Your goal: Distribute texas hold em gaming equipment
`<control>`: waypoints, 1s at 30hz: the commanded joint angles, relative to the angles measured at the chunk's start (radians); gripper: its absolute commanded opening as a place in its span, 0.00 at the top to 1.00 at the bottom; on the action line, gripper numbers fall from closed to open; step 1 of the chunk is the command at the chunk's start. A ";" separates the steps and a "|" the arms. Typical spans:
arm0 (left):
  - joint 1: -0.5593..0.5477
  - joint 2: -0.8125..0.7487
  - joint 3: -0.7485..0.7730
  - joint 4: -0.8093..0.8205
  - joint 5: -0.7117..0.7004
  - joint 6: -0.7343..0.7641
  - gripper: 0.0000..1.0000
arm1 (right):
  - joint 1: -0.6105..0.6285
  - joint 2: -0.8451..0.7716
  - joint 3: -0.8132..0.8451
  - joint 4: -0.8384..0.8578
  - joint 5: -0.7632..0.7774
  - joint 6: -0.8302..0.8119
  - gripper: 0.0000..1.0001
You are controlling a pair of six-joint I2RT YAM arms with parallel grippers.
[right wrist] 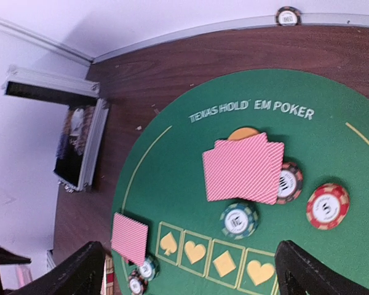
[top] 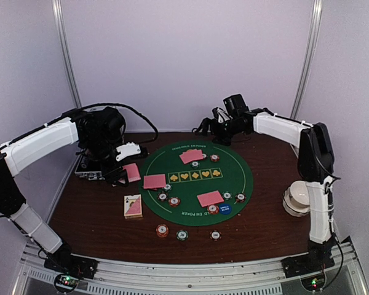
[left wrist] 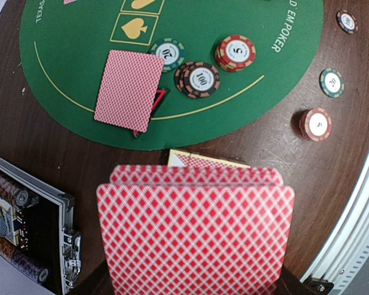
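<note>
Three striped poker chips (top: 182, 235) sit in a row on the bare brown table (top: 264, 233) closest to the arm bases, just off the near rim of the round green felt mat (top: 234, 178). A card pack (top: 133, 206) lies flat to their left, beside the mat. On the mat's near half, a face-down near-left card pile (top: 154, 181) partly covers the black-red triangle (left wrist: 158, 98), and a green chip (left wrist: 167, 52), a dark chip (left wrist: 197, 78) and a red chip stack (left wrist: 235, 52) are clustered just beside it. To the right, a near-right card pile (top: 210, 198) lies next to the blue marker disc (top: 225, 209), with more chips around it. The left gripper (top: 124, 175) hangs over the table's left side, between the mat and the open silver-edged black case (top: 89, 169). It is partly open around a small fan of held cards (left wrist: 197, 233), apparently two. On the far side, beyond the printed row of suit boxes, a far card pair (right wrist: 243, 167) overlaps the orange marker disc (right wrist: 243, 132) and the edge of a dark-striped chip (right wrist: 289, 182). A far green chip (right wrist: 238, 220) and a far red chip (right wrist: 327, 206) lie near it. The right gripper (right wrist: 190, 258) hangs above this far side with its fingers (right wrist: 80, 270) spread wide and nothing between them. A lone chip (right wrist: 288, 16) rests at the table's far edge
</note>
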State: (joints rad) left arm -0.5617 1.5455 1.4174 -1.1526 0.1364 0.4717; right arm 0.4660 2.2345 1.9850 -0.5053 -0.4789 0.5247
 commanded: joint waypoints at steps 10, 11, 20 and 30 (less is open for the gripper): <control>0.008 -0.009 0.031 0.032 0.031 -0.028 1.00 | 0.199 -0.324 -0.483 0.360 -0.101 0.287 0.00; 0.008 -0.010 0.031 0.032 0.032 -0.029 1.00 | 0.221 -0.326 -0.496 0.385 -0.105 0.308 0.00; 0.008 -0.014 0.022 0.047 0.039 -0.034 1.00 | 0.345 -0.298 -0.532 0.552 -0.132 0.440 0.04; 0.008 -0.020 0.028 0.047 0.045 -0.040 1.00 | 0.414 -0.246 -0.509 0.602 -0.143 0.482 0.09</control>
State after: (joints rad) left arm -0.5617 1.5455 1.4178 -1.1446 0.1570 0.4454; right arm 0.8619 1.9663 1.4548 0.0490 -0.6098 0.9813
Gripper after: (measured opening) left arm 0.665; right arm 0.910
